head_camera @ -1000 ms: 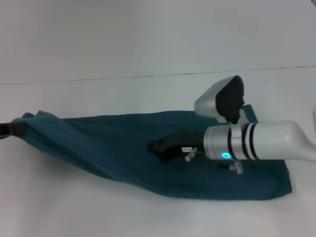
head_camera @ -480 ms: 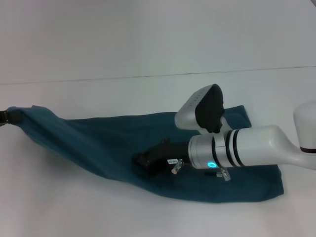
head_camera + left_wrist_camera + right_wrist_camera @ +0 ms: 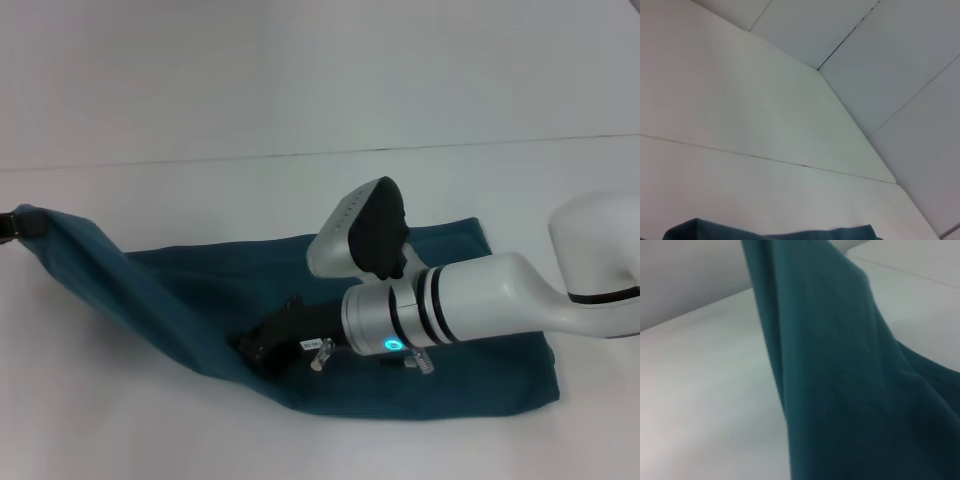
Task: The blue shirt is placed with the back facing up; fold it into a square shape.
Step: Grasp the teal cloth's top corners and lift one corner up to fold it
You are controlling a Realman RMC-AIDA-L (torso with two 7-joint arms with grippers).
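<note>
White tabletop (image 3: pixel 300 100) carries the blue shirt (image 3: pixel 200 290); left gripper (image 3: pixel 12 223) pinches its corner, right gripper (image 3: pixel 262 345) rests mid-cloth, fingers unclear. Mid-fold: next, carry the corner across.

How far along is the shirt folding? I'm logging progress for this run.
Early. Nothing square yet: the blue shirt lies as a long strip. In hand: the left hand lifts its far-left corner; the right hand works mid-shirt. All squaring folds remain.

right pincer (image 3: pixel 262 347) dragged leftward, blue shirt (image 3: pixel 200 290) stretched left
</note>
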